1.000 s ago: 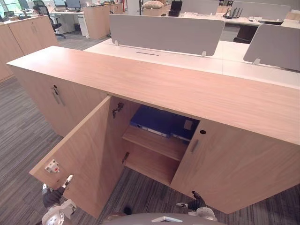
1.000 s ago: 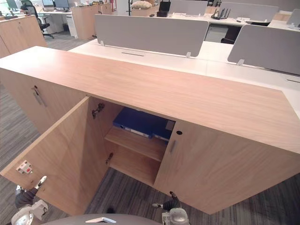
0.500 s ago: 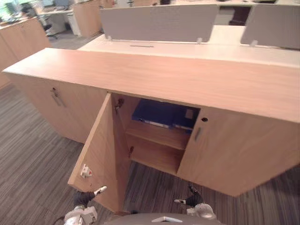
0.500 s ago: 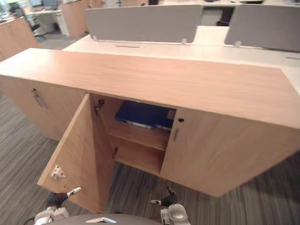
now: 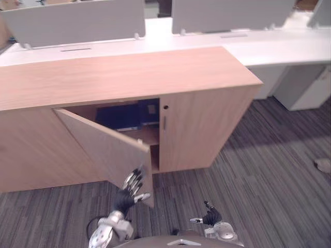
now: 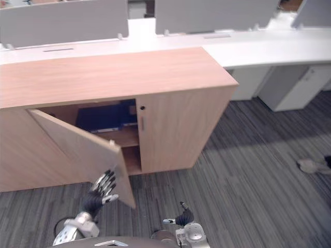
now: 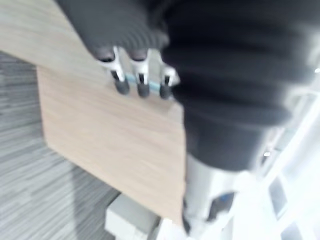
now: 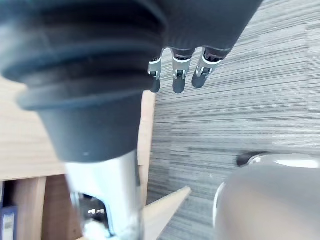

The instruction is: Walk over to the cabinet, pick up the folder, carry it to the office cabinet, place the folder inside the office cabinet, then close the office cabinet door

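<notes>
Grey striped carpet floor (image 5: 264, 175) covers the whole lower half of the scene. On it stands the long office cabinet (image 5: 119, 72) of pale wood, with a bare flat top. Behind it runs a row of white benches (image 5: 274, 49) with grey partition screens (image 5: 77, 20) standing upright along them.

The cabinet's left door (image 5: 103, 150) is partly open, swung out at an angle toward the robot with its free edge nearest the camera. The right door (image 5: 204, 121) next to it is closed flat and has a slim vertical handle (image 5: 165, 123) with a small dark keyhole (image 5: 165, 107) above it.

Through the gap between the two doors the blue folder (image 5: 120, 117) shows inside the cabinet. It lies flat on the upper shelf (image 5: 147, 135), toward the back, and neither hand is on it.

The left hand (image 5: 129, 188) is raised in front of the open door's lower free corner. Its fingers are straight and fanned out, with the tips overlapping the door's outer face. Whether they press on the wood cannot be told. The left wrist view shows the door's wood grain just past the fingertips (image 7: 142, 89).

The right hand (image 5: 211, 217) hangs low over the carpet, well apart from the cabinet. Its fingers are loose and hold nothing.
</notes>
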